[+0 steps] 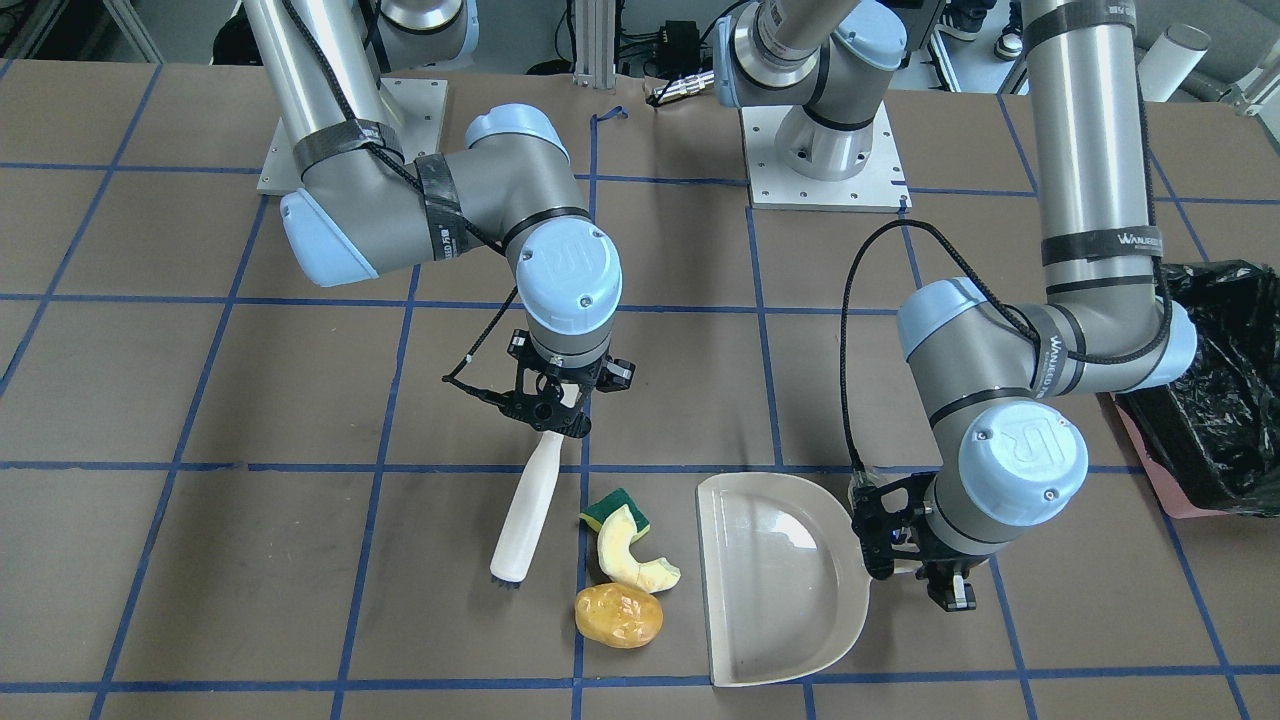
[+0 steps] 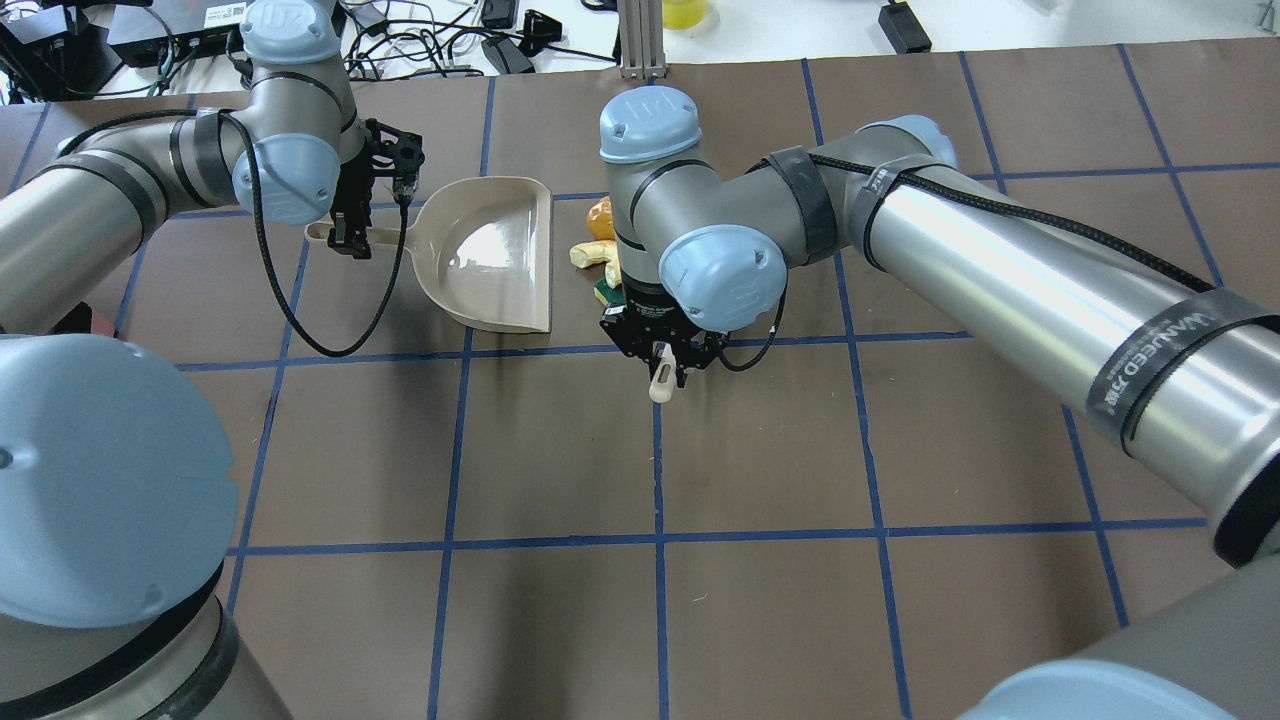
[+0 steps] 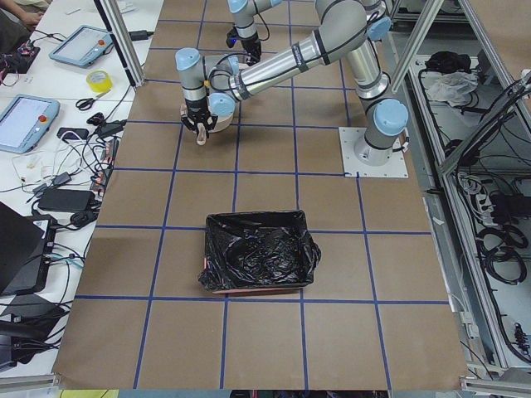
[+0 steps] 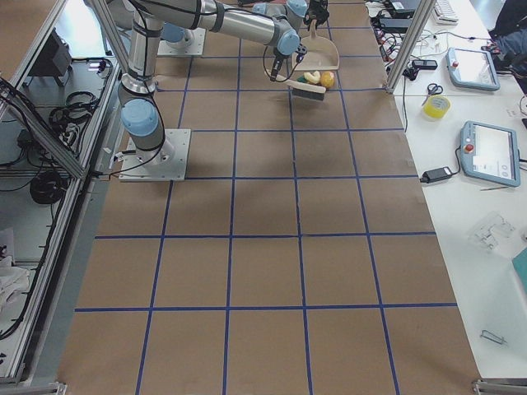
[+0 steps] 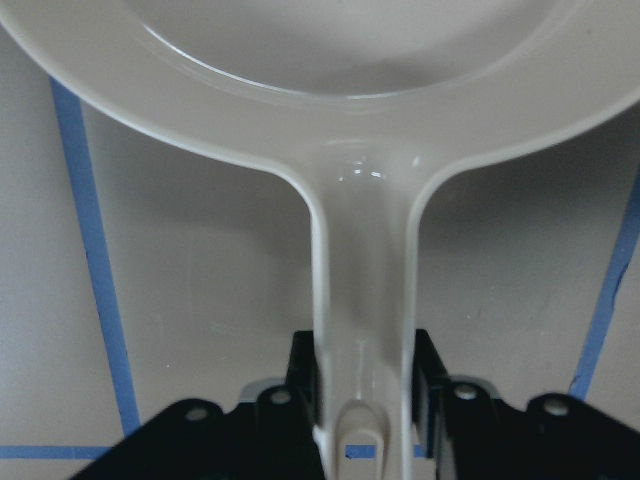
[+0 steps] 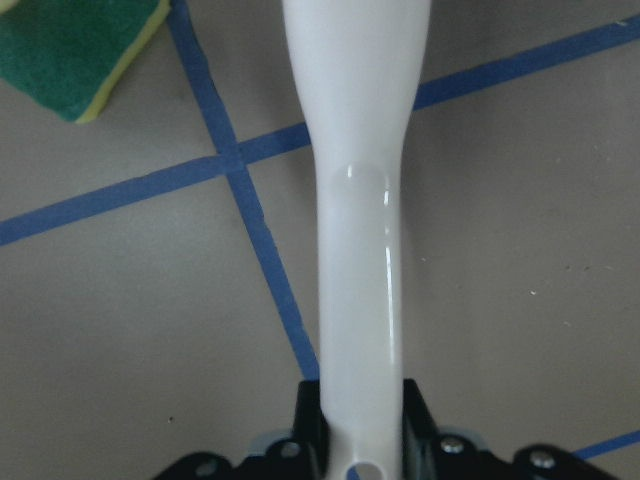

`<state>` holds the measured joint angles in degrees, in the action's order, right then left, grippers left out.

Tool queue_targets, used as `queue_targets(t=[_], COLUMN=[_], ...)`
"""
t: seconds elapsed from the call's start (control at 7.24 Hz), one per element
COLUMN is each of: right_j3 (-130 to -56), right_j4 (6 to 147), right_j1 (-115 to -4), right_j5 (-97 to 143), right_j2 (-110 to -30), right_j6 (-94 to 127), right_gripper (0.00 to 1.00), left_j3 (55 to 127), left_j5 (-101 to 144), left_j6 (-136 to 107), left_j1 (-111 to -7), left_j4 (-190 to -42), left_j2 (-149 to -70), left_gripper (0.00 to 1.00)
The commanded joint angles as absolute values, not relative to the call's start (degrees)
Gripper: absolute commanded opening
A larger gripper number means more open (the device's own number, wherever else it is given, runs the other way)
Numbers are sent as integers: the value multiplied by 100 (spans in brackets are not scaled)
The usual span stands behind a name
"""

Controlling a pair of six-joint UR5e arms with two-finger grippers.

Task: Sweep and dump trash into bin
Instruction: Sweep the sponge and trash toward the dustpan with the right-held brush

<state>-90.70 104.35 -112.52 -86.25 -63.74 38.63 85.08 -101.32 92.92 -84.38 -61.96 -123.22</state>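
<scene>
Right tool (image 1: 555, 420) clamped on the handle of the beige plastic brush with dark bristles (image 1: 528, 500), bristle end low at the brown, blue-taped counter (image 1: 250, 560). Left tool (image 2: 350, 238) clamped on the handle of the beige plastic dustpan (image 1: 770, 590), straight open edge facing the trash. Between brush and pan: green-and-yellow sponge piece (image 1: 605, 507), pale cream curved fruit slice (image 1: 622, 555) touching it, and glossy yellow-brown potato-like lump (image 1: 618, 614) just beside. Pink-sided bin lined with a black plastic bag (image 1: 1230, 420) sits well apart, on the left arm's side.
</scene>
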Motion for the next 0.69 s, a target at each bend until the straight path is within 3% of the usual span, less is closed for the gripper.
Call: queue_targets(t=[0.0, 0.55], right_j3=[-9062, -9053], right_j4=[10546, 10968], right_j1=[-11390, -11628], right_j5=[-8543, -8543], right_j2=[-6293, -6108], right_j6=[4050, 4061], right_gripper=[0, 0], left_j3=[8508, 8508], left_j5=[-10125, -10125], left_j6=[9272, 9255], left_j1=[-8438, -8438], left_j4=[-6196, -6196], left_j2=[-12322, -12322], left_gripper=[18, 18])
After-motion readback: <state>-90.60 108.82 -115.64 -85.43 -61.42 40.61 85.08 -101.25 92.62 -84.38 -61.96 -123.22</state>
